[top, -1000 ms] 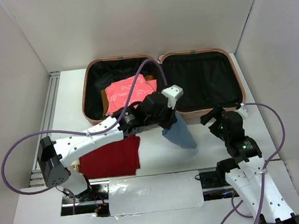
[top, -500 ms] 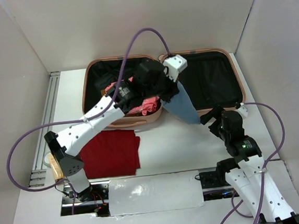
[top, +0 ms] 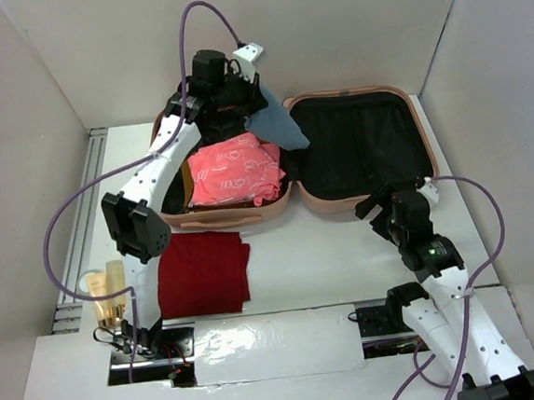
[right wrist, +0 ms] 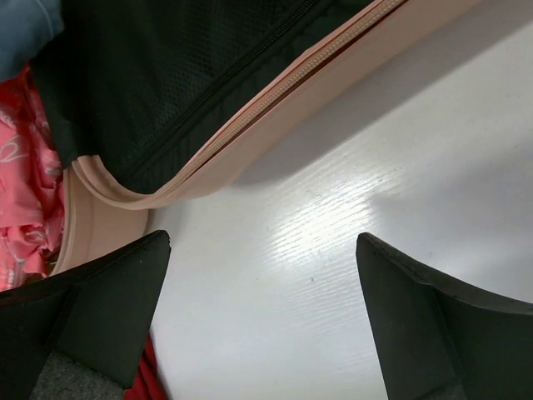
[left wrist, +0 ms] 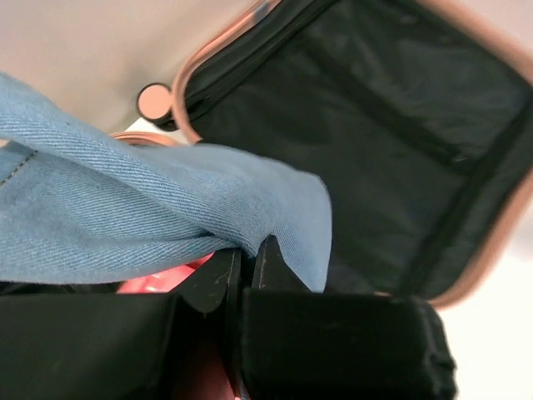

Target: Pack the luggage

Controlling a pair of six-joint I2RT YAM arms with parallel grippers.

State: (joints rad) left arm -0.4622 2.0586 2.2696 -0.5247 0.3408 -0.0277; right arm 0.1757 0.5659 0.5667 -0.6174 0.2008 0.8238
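From above, the luggage [top: 222, 219] is lying open at the far side of the table [top: 319, 261], its 2 halves side by side and black lining showing in the right one. A pink garment [top: 236, 170] is resting in the left half. The left arm [top: 157, 177] is reaching over that half's far edge, and the left jaws are gripping a blue denim cloth [top: 277, 127] that is hanging over the join between the halves. A red cloth [top: 203, 273] is lying on the table just in front of the left half, with 2 yellowish bottles [top: 106, 287] near the left edge. The right jaws are hovering beside the front rim of the right half.

In the left wrist view, the left jaws are pinching a fold of the denim cloth [left wrist: 150, 212] tightly, with the luggage lining [left wrist: 383, 142] beyond.

In the right wrist view, the right jaws are standing wide apart and holding nothing, above bare table [right wrist: 333, 250], just beside the luggage rim [right wrist: 275, 125].
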